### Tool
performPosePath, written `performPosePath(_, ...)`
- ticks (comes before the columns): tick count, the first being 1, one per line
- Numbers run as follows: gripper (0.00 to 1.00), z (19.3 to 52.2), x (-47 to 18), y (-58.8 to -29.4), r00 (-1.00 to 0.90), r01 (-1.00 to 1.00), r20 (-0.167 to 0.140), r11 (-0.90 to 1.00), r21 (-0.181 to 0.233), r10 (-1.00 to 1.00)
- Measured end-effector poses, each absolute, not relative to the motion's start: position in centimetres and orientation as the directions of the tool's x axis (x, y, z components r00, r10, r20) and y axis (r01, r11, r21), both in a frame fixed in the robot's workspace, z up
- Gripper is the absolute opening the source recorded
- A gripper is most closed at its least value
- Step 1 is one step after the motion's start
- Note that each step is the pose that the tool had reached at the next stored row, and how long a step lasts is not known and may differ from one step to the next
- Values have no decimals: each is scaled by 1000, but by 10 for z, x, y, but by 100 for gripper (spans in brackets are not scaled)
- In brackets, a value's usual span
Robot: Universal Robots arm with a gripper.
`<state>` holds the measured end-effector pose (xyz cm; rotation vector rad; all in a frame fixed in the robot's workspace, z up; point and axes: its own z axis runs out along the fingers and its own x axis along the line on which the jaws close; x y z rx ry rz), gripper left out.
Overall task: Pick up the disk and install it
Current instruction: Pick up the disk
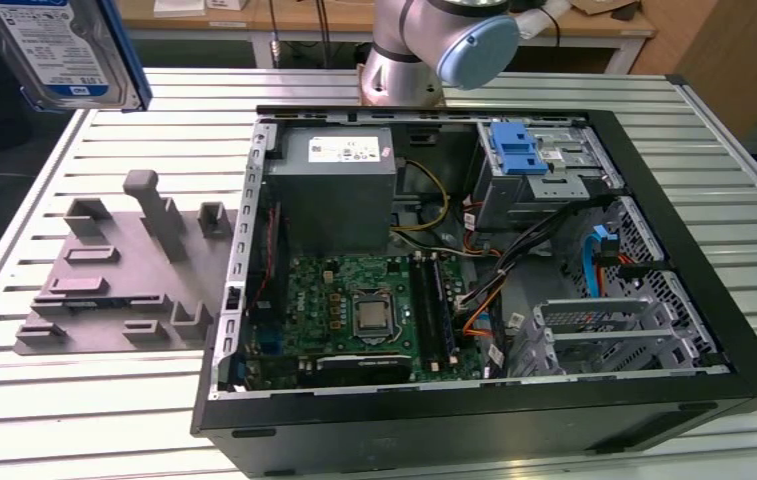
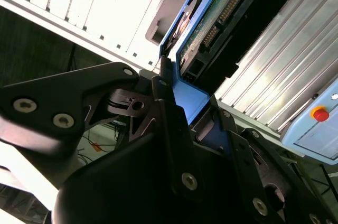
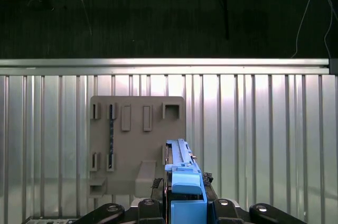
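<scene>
The fingers (image 2: 163,109) are pressed in from both sides on the blue plastic frame of the disk (image 2: 211,29), pinching it by one end. In the second wrist view the disk's green circuit-board side and its connector row show above the black finger links.

In the first wrist view the disk (image 3: 179,167) is seen edge-on, sticking straight out from between the fingers, clear of everything below it. Beneath it lies the grey holder (image 3: 137,139), a flat block with several slots, one of which carries a thin dark strip (image 3: 111,135). The holder rests on the ribbed metal surface (image 3: 264,129).

In the exterior view the disk (image 1: 65,50) hangs high at the exterior view's left, held on edge with its white-and-blue label facing the camera, well apart from the open computer case (image 1: 698,290). The grey holder (image 1: 111,280) sits on the surface (image 1: 85,420) just beside the case, on the exterior view's left of it. Inside the case are a grey power-supply box (image 1: 338,185), a green main board (image 1: 351,310) and a metal drive cage with a blue latch (image 1: 528,160). The arm's base (image 1: 425,50) stands behind the case.
</scene>
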<state>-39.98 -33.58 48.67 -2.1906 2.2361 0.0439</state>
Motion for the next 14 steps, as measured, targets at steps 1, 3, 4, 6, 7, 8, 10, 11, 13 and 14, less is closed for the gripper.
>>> performPosePath(1,37,487,-400,-336,-21,-1000,-27,20,12,-999)
performPosePath(3,37,487,-399,-336,-21,-1000,-27,20,12,-999)
performPosePath(4,37,487,-399,-336,-21,-1000,-27,20,12,-999)
performPosePath(6,37,487,-398,-336,-21,-1000,-27,20,12,-999)
performPosePath(7,37,487,-398,-336,-21,-1000,-27,20,12,-999)
performPosePath(8,37,487,-398,-336,-21,-1000,-27,20,12,-999)
performPosePath(10,37,487,-398,-336,-21,-1000,-27,20,12,-999)
performPosePath(11,37,487,-397,-336,-21,-1000,-27,20,12,-999)
performPosePath(13,37,487,-397,-336,-21,-1000,-27,20,12,-999)
performPosePath(14,37,487,-397,-336,-21,-1000,-27,20,12,-999)
